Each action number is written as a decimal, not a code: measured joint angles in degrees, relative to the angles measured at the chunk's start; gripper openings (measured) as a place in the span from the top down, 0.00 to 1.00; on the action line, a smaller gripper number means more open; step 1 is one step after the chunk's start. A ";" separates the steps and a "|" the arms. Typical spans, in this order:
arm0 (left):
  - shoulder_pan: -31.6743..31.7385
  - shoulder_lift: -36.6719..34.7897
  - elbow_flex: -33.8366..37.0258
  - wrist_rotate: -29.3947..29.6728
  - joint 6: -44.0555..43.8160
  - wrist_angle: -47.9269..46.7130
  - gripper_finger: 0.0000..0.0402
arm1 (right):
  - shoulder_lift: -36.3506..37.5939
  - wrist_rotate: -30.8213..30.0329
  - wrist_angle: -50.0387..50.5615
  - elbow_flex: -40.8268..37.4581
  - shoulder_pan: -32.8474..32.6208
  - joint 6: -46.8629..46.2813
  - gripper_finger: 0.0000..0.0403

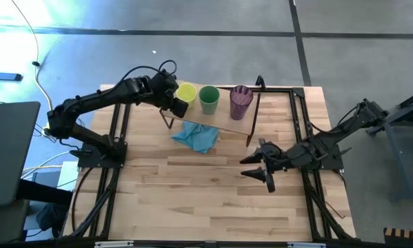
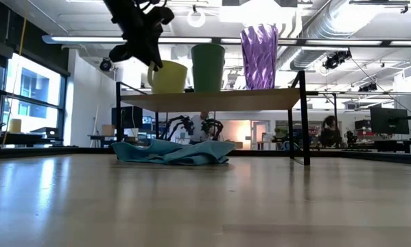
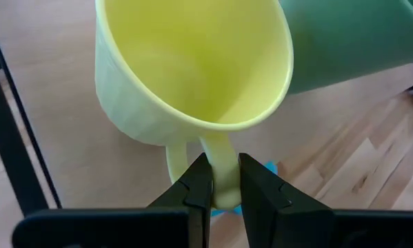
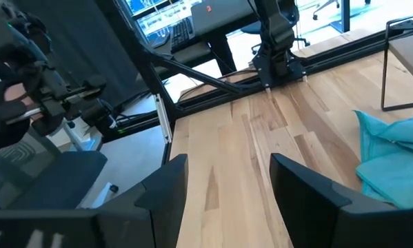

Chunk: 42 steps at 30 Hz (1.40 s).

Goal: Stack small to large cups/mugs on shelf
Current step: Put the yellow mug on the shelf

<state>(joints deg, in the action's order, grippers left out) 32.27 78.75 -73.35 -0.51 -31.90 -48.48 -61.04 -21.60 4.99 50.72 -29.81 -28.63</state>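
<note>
The yellow mug (image 1: pixel 185 92) stands at the left end of the shelf (image 2: pixel 219 100), the green cup (image 1: pixel 209 98) next to it and the purple tumbler (image 1: pixel 240 100) to the right, all upright in a row. In the low view the mug (image 2: pixel 169 77), green cup (image 2: pixel 208 66) and tumbler (image 2: pixel 260 57) rise in height from left to right. My left gripper (image 3: pixel 223 180) is at the mug's handle, shut on it. My right gripper (image 4: pixel 228 179) is open, high over the table's right half, away from the shelf. My left gripper pinches the yellow mug's handle (image 3: pixel 220 157) between its two fingers, coming from the table's left side and slanting down. The mug stands upright with its base on the shelf board.
A crumpled teal cloth (image 1: pixel 196 136) lies on the table under and in front of the shelf. The shelf's thin dark legs (image 2: pixel 305 130) stand at its ends. Bare wooden tabletop (image 1: pixel 192 200) stretches toward the near edge.
</note>
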 joint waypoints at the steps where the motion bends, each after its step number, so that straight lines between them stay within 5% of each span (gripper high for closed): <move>1: 0.00 -0.10 0.44 -0.05 -0.13 0.63 0.91 | 0.00 -0.37 0.03 0.00 -0.21 0.02 0.51; 30: -0.02 -0.21 1.06 1.59 -2.43 -0.58 0.91 | 0.00 -0.64 1.59 0.00 -0.34 -0.68 0.51; 36: -0.02 -0.03 1.23 0.98 -2.47 -1.20 0.82 | 0.00 -0.64 1.62 0.00 -0.34 -0.60 0.51; 42: -0.02 -0.05 1.23 0.96 -2.12 -0.78 0.91 | 0.00 -0.63 1.61 0.00 -0.34 -0.92 0.51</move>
<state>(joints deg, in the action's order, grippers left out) 32.25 78.70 -72.12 0.45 -34.02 -49.26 -61.04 -22.23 6.61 50.72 -30.15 -29.55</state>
